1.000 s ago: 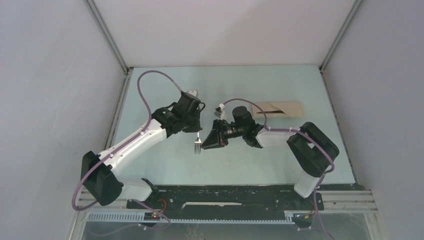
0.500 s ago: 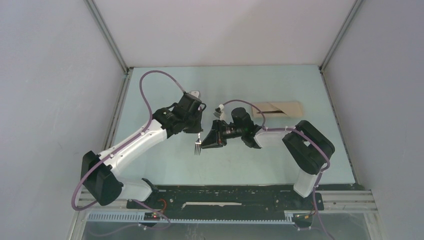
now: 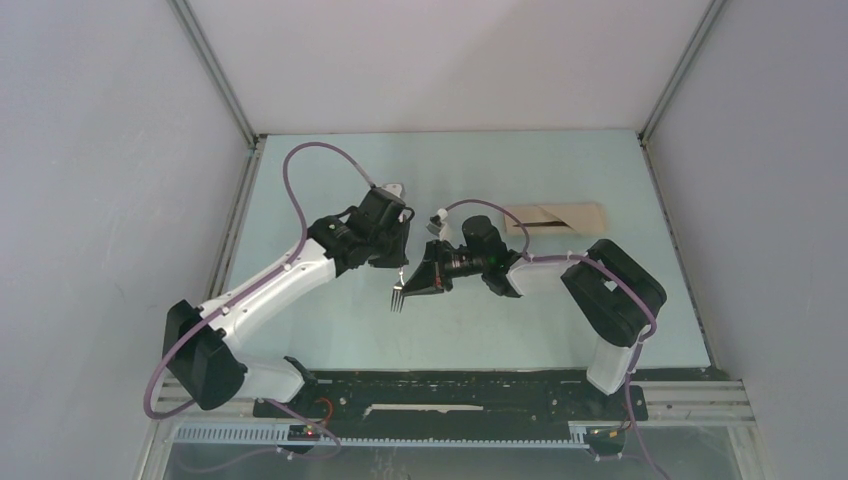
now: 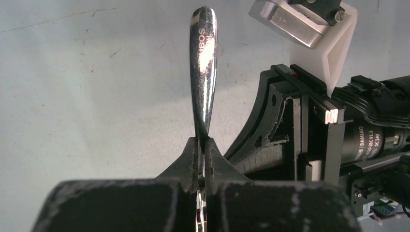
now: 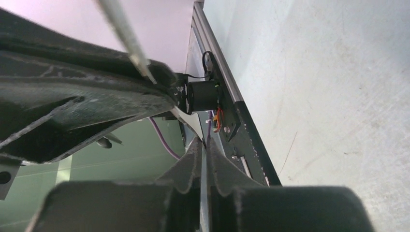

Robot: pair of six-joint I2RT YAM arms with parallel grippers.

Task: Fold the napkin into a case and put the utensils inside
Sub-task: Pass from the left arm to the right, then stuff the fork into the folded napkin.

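A shiny metal fork (image 3: 398, 292) hangs tines-down above the table's middle. My left gripper (image 3: 401, 268) is shut on its handle, which stands up from the pads in the left wrist view (image 4: 203, 63). My right gripper (image 3: 409, 285) comes in from the right, just below, and its pads are closed on a thin pale strip (image 5: 203, 193) that looks like the fork edge-on. The fork's handle (image 5: 123, 36) runs in front of the left gripper's fingers in the right wrist view. The tan napkin (image 3: 572, 214) lies folded into a long case at the back right, with a dark utensil (image 3: 541, 226) tucked in it.
Both arms meet at mid-table with purple cables looping over them. Grey walls and metal rails (image 3: 233, 225) bound the pale green table (image 3: 300, 330) on three sides. The black base rail (image 3: 450, 385) runs along the near edge.
The fork and both grippers have hardly moved. The right arm's elbow has drawn a little to the left.
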